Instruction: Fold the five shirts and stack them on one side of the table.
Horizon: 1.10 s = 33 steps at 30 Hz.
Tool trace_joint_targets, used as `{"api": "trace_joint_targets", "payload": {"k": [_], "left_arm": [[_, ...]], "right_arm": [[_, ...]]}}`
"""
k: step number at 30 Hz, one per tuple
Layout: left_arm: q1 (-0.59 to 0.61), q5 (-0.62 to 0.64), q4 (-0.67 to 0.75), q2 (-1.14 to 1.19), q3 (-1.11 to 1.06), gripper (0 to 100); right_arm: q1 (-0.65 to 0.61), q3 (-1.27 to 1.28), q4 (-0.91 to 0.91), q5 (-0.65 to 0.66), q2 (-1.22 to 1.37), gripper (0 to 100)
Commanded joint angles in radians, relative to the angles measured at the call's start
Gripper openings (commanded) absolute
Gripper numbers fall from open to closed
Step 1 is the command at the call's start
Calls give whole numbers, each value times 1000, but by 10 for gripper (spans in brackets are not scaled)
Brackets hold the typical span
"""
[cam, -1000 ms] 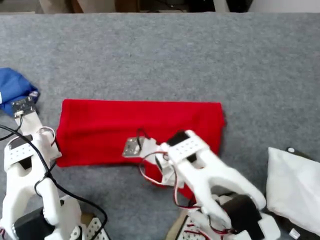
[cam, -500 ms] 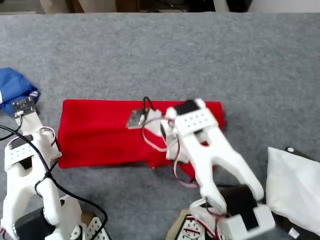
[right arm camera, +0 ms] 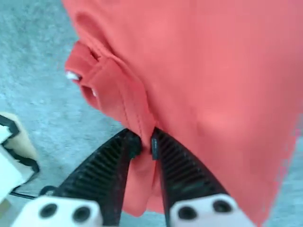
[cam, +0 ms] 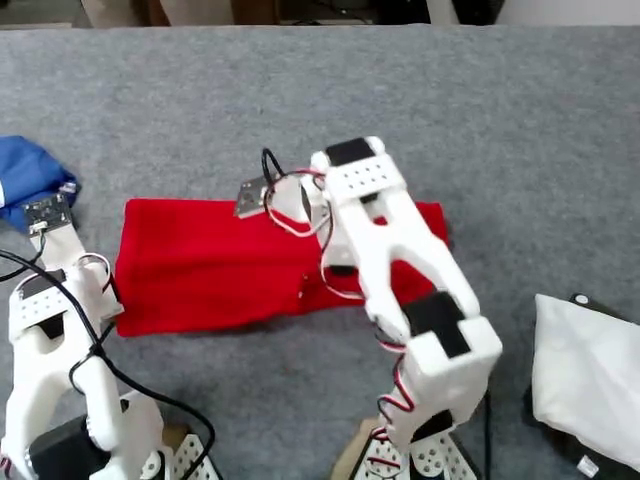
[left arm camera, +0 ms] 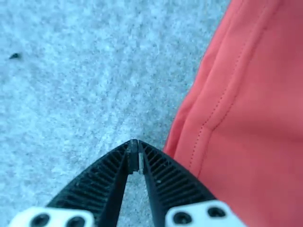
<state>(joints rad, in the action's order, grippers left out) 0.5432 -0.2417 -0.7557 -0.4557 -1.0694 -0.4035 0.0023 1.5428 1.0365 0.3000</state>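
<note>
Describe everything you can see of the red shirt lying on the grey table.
The red shirt looks like soft fabric with stitched hems. It is folded into a long band that lies flat across the middle of the grey table. Its near edge is uneven toward the right end. The right gripper is shut on a bunched fold of hem, and that arm stretches over the shirt. The left gripper, shut and empty, is low over the table just beside the shirt's left-end edge.
</note>
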Motion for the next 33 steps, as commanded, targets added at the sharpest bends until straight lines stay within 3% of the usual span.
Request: {"api": "trace_joint_targets", "payload": {"k": [1,5,13,18,21,23,26,30,33], "left_arm": [[2,5,11,1,-2,22],[2,3,11,1,-2,22],[2,3,11,1,-2,22],[2,3,11,1,-2,22],[2,3,11,1,-2,22],[2,3,11,1,-2,22],[2,6,-14,-10,12,56],[9,11,-195,-4,187,171],[8,11,-358,1,370,197]], "right_arm": [[15,-130,20,58,48,4],[16,-194,18,81,114,14],[101,-318,37,61,42,193],[153,-315,169,57,-77,161],[157,-249,233,55,-174,80],[157,-157,229,54,-254,0],[160,7,160,-3,-378,5],[229,177,38,-107,-470,5],[298,232,-25,-167,-458,5]]}}
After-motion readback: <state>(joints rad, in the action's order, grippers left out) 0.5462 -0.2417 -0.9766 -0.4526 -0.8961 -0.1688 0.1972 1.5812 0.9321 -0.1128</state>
